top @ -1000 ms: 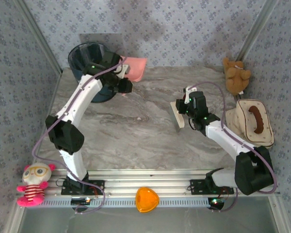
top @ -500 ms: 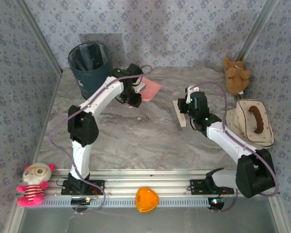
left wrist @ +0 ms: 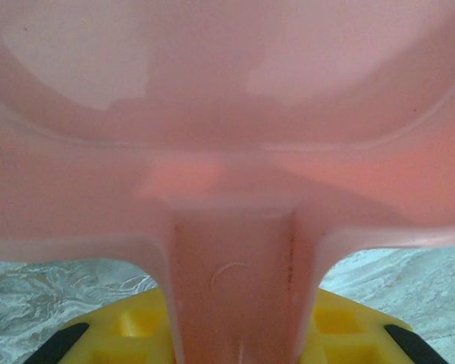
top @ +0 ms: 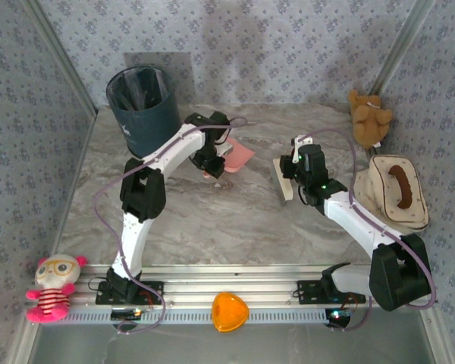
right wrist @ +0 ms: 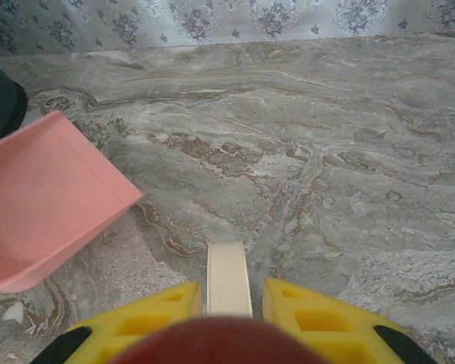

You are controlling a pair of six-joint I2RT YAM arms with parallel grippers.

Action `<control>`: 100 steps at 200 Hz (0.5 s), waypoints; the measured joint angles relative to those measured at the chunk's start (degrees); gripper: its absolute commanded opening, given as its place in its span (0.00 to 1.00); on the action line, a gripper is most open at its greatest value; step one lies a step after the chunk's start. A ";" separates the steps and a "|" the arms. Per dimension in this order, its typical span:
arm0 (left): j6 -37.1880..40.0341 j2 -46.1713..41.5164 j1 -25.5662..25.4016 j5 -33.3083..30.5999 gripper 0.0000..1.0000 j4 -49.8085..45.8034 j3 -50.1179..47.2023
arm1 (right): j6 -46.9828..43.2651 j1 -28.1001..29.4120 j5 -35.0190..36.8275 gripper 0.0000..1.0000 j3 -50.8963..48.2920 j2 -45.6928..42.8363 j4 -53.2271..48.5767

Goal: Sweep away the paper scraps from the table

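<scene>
So left fingers (left wrist: 129, 330) were clamped on the handle of the pink dustpan (left wrist: 227, 114), right fingers (right wrist: 311, 315) clamped on the cream brush (right wrist: 228, 277).

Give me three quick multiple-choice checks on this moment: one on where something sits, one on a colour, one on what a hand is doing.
1. Where does the dark bin stand?
A) near right corner of the table
B) far left corner of the table
C) between the two arm bases

2. What colour is the dustpan in the left hand?
A) green
B) black
C) pink

3. What is the right hand doing?
A) shut on the cream brush
B) open and empty
C) open above the bin

Answers:
1 B: in the top view the bin is at the back left, by the wall.
2 C: the pan reads pink in the top view and in both wrist views.
3 A: in the right wrist view the cream handle sits clamped between the yellow fingers.
</scene>
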 measured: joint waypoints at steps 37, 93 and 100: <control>0.85 3.23 -0.33 0.28 0.00 0.07 1.14 | 0.00 0.00 0.00 0.00 -0.15 0.00 0.00; 1.51 7.56 -0.31 1.25 0.00 -0.09 3.52 | 0.00 0.00 0.00 0.00 -0.31 0.00 -0.46; 1.55 8.00 -0.31 1.33 0.00 -0.24 3.82 | 0.00 0.00 0.00 0.00 -0.31 -0.02 -0.48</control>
